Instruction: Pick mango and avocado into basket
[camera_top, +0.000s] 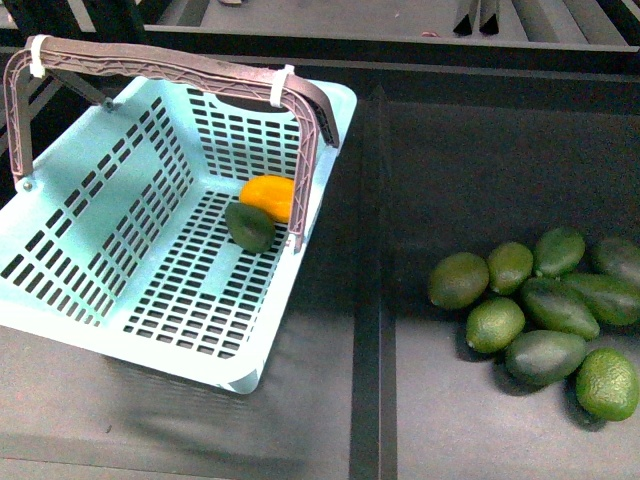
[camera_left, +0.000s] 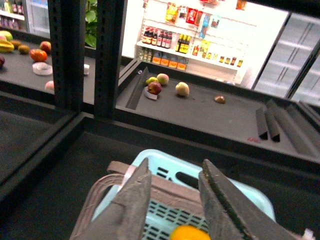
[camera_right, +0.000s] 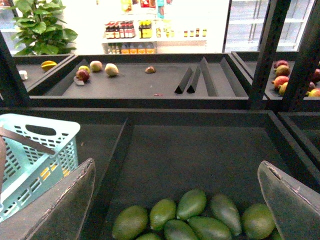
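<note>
The light teal basket (camera_top: 60, 290) stands at the left of the dark shelf, its ribbed handles (camera_top: 170, 66) raised. Inside it, by the far right wall, the yellow-orange mango (camera_top: 268, 195) lies touching the dark green avocado (camera_top: 249, 226). Neither arm shows in the front view. In the left wrist view my left gripper (camera_left: 176, 162) hangs open above the basket (camera_left: 250, 200), with the mango (camera_left: 189, 233) showing low between its fingers and nothing held. My right gripper (camera_right: 176, 165) is wide open above a pile of loose avocados (camera_right: 190, 202).
Several green avocados (camera_top: 545, 310) lie in a heap at the right of the shelf. A raised divider (camera_top: 370, 300) runs between basket and heap. Black uprights (camera_left: 70, 50) and a further shelf with scattered fruit (camera_left: 182, 89) stand behind.
</note>
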